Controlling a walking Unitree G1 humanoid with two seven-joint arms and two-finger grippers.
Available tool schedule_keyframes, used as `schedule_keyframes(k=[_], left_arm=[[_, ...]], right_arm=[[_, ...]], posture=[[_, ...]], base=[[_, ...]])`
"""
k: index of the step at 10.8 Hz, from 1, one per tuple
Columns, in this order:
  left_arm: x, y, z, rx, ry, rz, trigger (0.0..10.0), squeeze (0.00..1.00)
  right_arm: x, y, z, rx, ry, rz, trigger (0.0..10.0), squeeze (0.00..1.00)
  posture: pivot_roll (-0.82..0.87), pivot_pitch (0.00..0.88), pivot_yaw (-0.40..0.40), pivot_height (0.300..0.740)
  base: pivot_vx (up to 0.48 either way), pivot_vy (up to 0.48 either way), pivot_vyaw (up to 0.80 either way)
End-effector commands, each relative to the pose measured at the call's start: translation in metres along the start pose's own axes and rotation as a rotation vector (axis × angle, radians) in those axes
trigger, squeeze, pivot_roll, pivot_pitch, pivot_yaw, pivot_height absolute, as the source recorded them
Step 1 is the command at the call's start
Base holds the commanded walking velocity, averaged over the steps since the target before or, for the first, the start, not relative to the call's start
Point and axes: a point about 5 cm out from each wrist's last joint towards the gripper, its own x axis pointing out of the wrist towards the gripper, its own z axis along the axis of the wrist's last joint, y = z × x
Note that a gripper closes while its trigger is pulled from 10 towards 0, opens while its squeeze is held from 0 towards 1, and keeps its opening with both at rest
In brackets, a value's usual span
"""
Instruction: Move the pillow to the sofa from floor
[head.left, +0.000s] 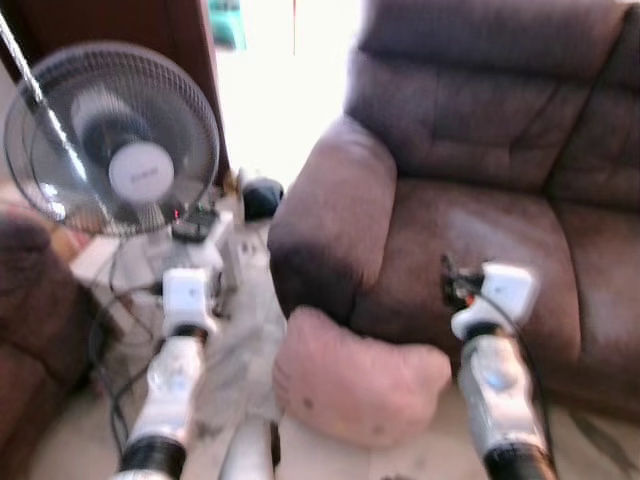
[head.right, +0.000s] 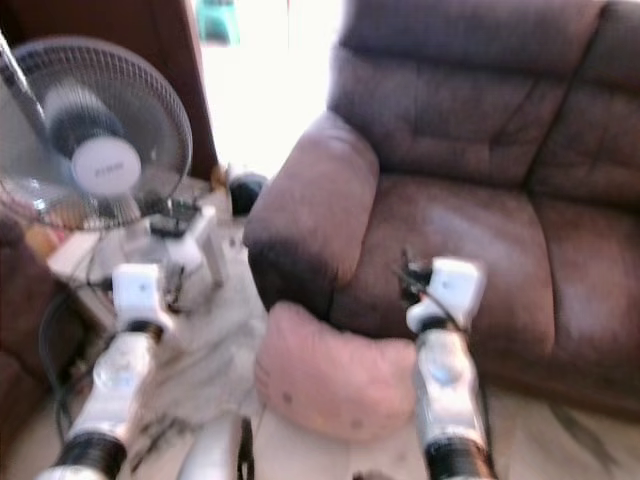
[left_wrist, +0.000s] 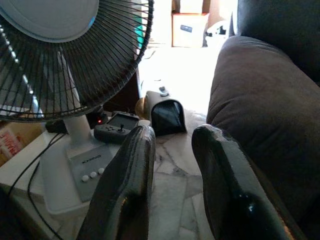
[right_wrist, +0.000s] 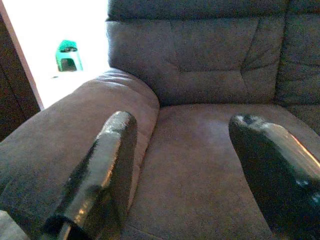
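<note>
Clearly the job has hardly begun: the pink pillow (head.left: 358, 388) lies on the floor (head.left: 70, 440), leaning against the front of the brown sofa (head.left: 480, 240) just below its armrest, between the two raised arms. Neither arm touches it. The left tool (left_wrist: 172, 165) hovers over the marble floor near the standing fan (head.left: 112, 140), its black fingers parted by a modest gap and holding nothing. The right tool (right_wrist: 200, 165) points at the sofa seat, fingers spread wide and empty. Everything remains to do, I judge: lowering to the pillow, gripping it, lifting it and setting it on the seat cushion.
</note>
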Motion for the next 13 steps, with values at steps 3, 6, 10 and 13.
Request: schedule_keyframes(k=[3,6,10,13], left_arm=[[0.0050,-0.0063,0.0051,-0.009,-0.006,-0.021,10.0,0.00],[0.0051,-0.0055,0.0059,-0.007,-0.005,-0.018,10.0,0.00],[0.0055,-0.0061,0.0060,-0.005,0.000,-0.026,10.0,0.00],[0.0052,-0.0062,0.0062,-0.006,0.000,-0.027,10.0,0.00]], right_arm=[[0.0014,-0.0041,-0.0009,0.005,0.017,-0.021,10.0,0.00],[0.0021,-0.0047,-0.0013,0.002,0.025,-0.021,10.0,0.00],[0.0025,-0.0048,-0.0035,-0.018,0.036,-0.029,10.0,0.00],[0.0040,-0.0050,-0.0046,-0.020,0.049,-0.040,10.0,0.00]], posture=[[0.04,0.060,-0.042,0.655],[0.04,0.065,-0.046,0.626],[0.04,0.067,-0.045,0.601],[0.04,0.068,-0.044,0.601]], base=[[0.000,0.000,0.00],[0.000,0.000,0.00],[0.000,0.000,0.00],[0.000,0.000,0.00]])
